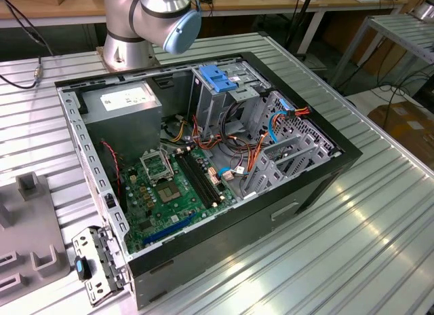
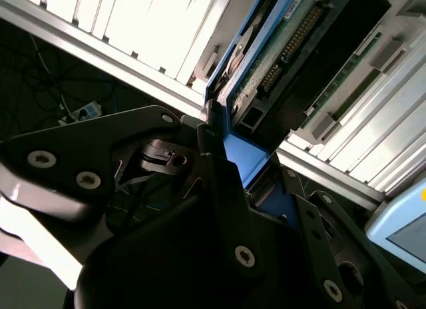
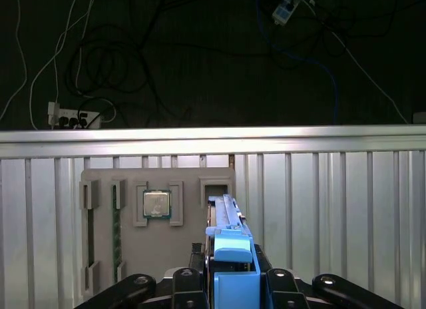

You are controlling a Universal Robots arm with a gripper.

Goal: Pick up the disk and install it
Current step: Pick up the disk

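In both wrist views the disk (image 3: 225,219) stands on edge in a blue plastic carrier (image 3: 233,256). Its green circuit-board face (image 2: 279,56) shows in the second wrist view. My gripper (image 3: 233,286) is shut on the disk, one black finger (image 3: 190,282) on each side of the blue carrier. The disk sits over the slot end of a grey holder plate (image 3: 106,256); I cannot tell whether it rests in the slot or hangs just above it. In the exterior view the open computer case (image 1: 319,172) lies on the table, with its drive cage with a blue top (image 1: 218,81) at the back.
The holder plate also carries a processor chip (image 3: 157,204) and a memory stick (image 3: 116,236). Beyond the ribbed table's edge rail (image 3: 213,136) are floor cables. In the case sit a grey power supply (image 1: 125,101) and the motherboard (image 1: 169,186). The arm's base (image 1: 129,43) stands behind the case.
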